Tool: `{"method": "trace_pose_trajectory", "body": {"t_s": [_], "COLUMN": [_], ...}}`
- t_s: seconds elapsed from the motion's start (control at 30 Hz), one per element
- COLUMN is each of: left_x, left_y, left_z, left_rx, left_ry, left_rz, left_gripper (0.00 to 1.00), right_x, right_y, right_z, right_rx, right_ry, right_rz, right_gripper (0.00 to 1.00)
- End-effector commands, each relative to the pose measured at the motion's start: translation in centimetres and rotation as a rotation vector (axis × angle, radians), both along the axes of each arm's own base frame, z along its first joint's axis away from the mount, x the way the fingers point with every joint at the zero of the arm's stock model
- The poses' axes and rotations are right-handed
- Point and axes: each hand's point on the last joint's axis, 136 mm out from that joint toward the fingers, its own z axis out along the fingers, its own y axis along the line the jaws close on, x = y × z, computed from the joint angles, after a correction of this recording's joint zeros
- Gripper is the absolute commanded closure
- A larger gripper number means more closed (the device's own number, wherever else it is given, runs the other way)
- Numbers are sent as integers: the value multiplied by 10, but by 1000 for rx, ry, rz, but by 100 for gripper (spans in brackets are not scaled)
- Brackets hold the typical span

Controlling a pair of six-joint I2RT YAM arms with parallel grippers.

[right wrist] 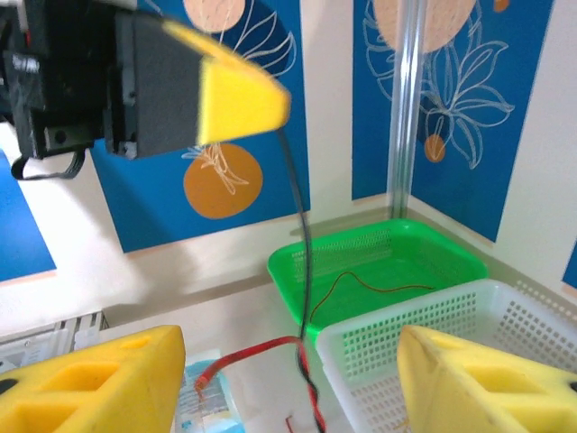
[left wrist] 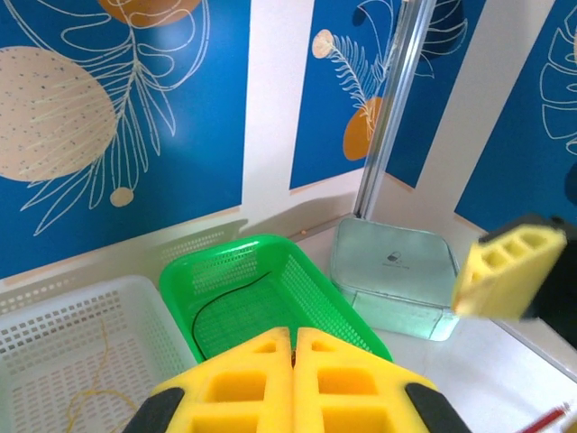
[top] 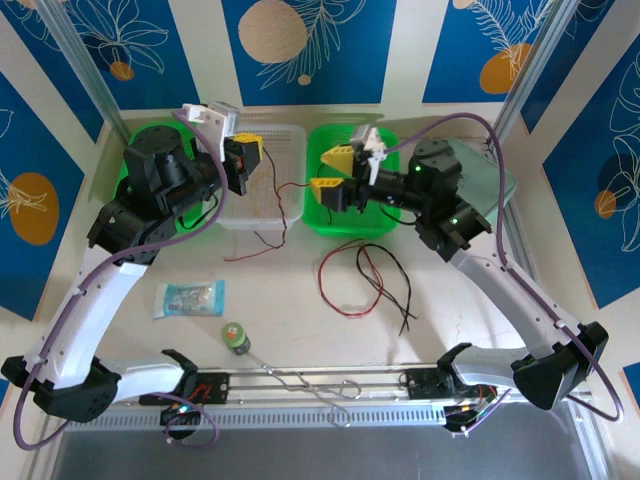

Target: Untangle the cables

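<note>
My left gripper (top: 245,160) is above the white basket (top: 285,140), shut on a thin dark cable (top: 291,215) that hangs from its tip and trails onto the table. In the right wrist view that black cable (right wrist: 302,234) drops from the left gripper's fingers (right wrist: 239,95) and twists with a red cable (right wrist: 261,347) lower down. My right gripper (top: 330,170) hovers over the green tray (top: 330,220), open and empty, with the hanging cable between its fingers (right wrist: 90,388) but apart from them. More red and black cables (top: 365,280) lie looped on the table. A black cable (left wrist: 221,302) lies in the green tray.
A metal tin (top: 490,175) stands right of the green tray. A blue packet (top: 190,297), a small green roll (top: 235,336) and a bent silver wire (top: 320,385) lie near the front edge. Another green tray (right wrist: 397,262) holds a thin reddish wire.
</note>
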Motion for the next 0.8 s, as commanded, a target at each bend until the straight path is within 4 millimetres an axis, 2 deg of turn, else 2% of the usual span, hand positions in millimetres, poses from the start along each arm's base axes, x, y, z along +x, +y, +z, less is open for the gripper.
{"method": "trace_pose_trajectory", "body": {"t_s": [0.0, 0.23, 0.53, 0.7, 0.77], "left_x": [-13, -25, -38, -41, -40], "left_y": [-5, -22, -39, -41, -42], "left_z": [17, 14, 9, 9, 7], "left_rx": [-15, -14, -23, -24, -23], "left_ry": [-41, -36, -16, -15, -10], "left_rz": [-74, -203, -334, -356, -359], "left_gripper": [100, 100, 100, 100, 100], "right_x": [-21, -7, 0, 0, 2], "right_y": [-11, -3, 36, 55, 61], "right_z": [32, 30, 10, -1, -5], "right_rx": [83, 16, -74, -108, -115], "right_ry": [-15, -3, 47, 85, 100], "right_rz": [87, 158, 279, 343, 353], "right_gripper": [35, 35, 37, 42, 49]}}
